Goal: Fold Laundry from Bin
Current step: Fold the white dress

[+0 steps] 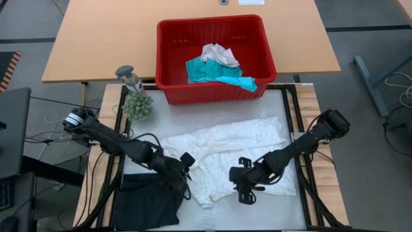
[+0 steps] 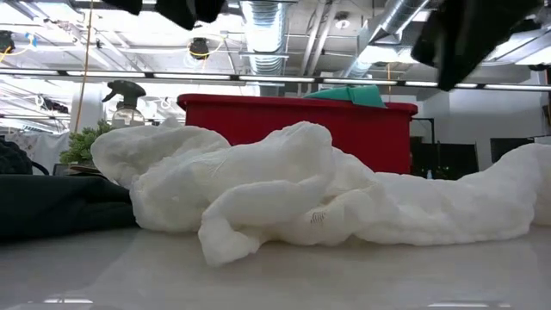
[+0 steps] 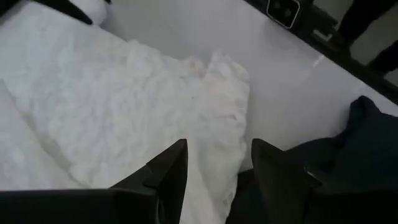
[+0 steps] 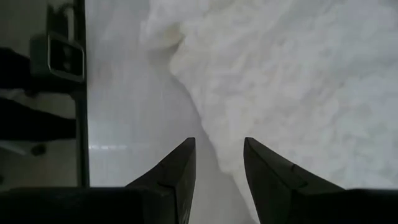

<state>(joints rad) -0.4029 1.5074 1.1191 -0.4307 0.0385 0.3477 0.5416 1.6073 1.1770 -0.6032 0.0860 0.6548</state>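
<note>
left gripper [image 1: 187, 161]: fingers parted, holding nothing, above the white garment's [image 1: 225, 154] left edge
right gripper [image 1: 239, 182]: fingers parted, empty, over its near edge
black garment [image 1: 151, 200]: near-left, beside the white
bin [image 1: 215, 57]: far side, teal garment [image 1: 215, 73] inside

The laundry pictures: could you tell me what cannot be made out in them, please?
- Black garment: high view, partly covered by the left arm and cut by the bottom edge.
- Bin: low view, its inside is hidden by its wall; only a teal garment peeks over the rim.
- White garment: high view, the right gripper covers its near edge.
</note>
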